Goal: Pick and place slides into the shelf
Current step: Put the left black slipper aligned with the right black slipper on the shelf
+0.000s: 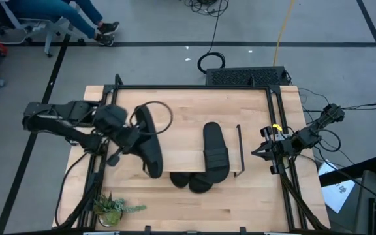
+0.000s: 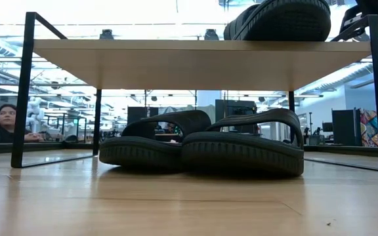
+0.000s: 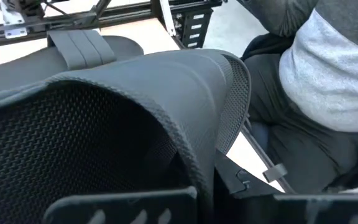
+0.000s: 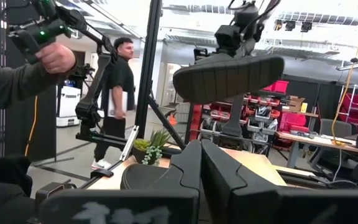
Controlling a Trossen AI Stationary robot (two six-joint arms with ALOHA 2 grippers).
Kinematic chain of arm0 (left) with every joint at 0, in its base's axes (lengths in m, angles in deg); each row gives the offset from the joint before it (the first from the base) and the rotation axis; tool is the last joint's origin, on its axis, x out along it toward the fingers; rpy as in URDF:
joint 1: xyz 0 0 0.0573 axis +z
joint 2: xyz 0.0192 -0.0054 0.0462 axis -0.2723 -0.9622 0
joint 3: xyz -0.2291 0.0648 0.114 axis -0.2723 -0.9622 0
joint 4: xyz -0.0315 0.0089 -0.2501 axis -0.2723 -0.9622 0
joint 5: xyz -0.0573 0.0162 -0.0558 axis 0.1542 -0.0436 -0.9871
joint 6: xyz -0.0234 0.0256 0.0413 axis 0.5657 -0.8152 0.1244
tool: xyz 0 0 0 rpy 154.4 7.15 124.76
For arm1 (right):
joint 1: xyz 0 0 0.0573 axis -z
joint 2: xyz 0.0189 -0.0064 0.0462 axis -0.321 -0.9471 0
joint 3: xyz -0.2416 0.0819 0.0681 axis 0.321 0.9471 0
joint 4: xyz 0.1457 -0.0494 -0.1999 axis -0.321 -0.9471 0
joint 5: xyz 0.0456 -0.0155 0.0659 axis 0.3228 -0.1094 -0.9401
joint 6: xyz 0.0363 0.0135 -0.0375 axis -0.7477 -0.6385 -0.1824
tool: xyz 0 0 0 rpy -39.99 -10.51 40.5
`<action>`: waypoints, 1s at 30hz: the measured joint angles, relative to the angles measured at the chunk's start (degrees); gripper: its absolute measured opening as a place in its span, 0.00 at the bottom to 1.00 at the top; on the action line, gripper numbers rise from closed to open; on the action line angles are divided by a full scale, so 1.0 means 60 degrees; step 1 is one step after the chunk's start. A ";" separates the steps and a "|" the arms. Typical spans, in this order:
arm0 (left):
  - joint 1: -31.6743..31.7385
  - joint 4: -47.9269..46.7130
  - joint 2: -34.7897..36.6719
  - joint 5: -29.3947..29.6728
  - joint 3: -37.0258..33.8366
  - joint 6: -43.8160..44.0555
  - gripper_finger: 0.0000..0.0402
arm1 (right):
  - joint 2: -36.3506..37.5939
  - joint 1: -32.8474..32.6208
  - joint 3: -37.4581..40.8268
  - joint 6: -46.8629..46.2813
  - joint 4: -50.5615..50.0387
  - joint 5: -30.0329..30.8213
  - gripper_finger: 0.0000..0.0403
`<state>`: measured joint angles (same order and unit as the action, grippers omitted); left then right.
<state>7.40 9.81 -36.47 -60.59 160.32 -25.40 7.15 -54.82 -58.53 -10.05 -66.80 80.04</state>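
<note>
Placement of the third slide [image 1: 150,147] is the step in hand, as judged from the layout. The left claw [image 1: 128,136] is closed on this slide, gripping it near the strap and holding it above the tabletop [image 1: 194,104], over the left half and just beside the left end of the shelf [image 1: 175,160]. In the right wrist view the same slide [image 4: 229,78] hangs in the air with its sole facing down, roughly level.

The right claw [image 1: 266,151] is closed and holds nothing. It waits at the right edge of the tabletop, beyond the shelf's right end.

One slide [image 1: 217,151] already lies on the shelf's top plank, toward its right end. Two more sit on the tabletop under the plank; the low view shows the left one [image 2: 153,141] and the right one [image 2: 248,147] side by side and touching.

To perform the step well:
- Carry the held slide over the bare left part of the plank, clear of the slide already there.
- Turn it until it lies parallel to that slide.
- Lower it until the sole rests flat on the plank before releasing, so it cannot tip off the edge.

Orientation: the held slide's long axis runs from the tabletop's far edge toward its near edge, slightly slanted, with the near end angled toward the shelf. The strap sits toward the near end, next to the claw. Which end is the toe cannot be told.
</note>
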 joint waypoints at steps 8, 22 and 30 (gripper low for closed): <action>0.1518 -0.0888 -0.1958 -0.1764 0.1709 -0.1169 0.00 | 0.0000 0.0000 0.0000 0.0073 -0.0002 0.0000 0.00; 0.2898 -0.4259 -0.5195 -0.4205 0.4509 -0.1472 0.00 | 0.0004 0.0004 0.0000 0.0073 -0.0063 0.0002 0.00; 0.3056 -0.4475 -0.6296 -0.4674 0.4754 -0.0753 0.00 | 0.0001 0.0004 0.0000 0.0073 -0.0142 0.0003 0.00</action>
<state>25.73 -17.04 -74.25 -88.64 188.84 -29.92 7.16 -54.80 -58.53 -9.61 -67.65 80.05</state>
